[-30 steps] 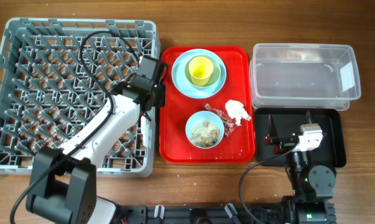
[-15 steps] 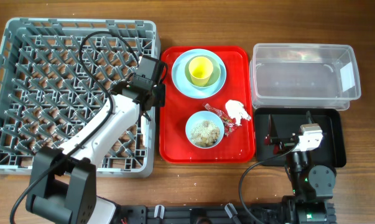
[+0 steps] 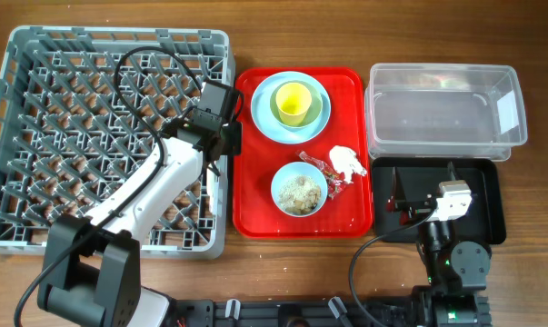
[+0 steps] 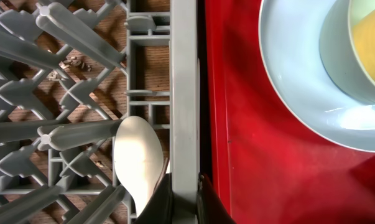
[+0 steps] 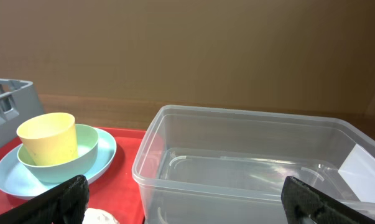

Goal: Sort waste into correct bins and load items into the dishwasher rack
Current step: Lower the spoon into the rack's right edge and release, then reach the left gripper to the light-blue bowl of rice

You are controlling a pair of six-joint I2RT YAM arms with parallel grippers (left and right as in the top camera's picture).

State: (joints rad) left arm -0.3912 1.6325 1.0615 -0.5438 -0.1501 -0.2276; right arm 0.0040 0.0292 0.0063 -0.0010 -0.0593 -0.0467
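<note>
One step in hand: I judge it is gripping the dishwasher rack's 3 o'clock wall; the spoon's bowl lies just inside that wall.
Left end effector (image 4: 184,202): narrow, gripping the rack's wall as far as I can judge.
Right end effector (image 5: 187,202): spread wide, empty, facing the clear tub (image 5: 237,162).
Next move: let go of the rack's wall.
Edges: the wall runs between my fingers; the red tray (image 4: 237,124) lies just beside it at 3 o'clock.
Open room: the peg rows I can see hold no dishes.
</note>
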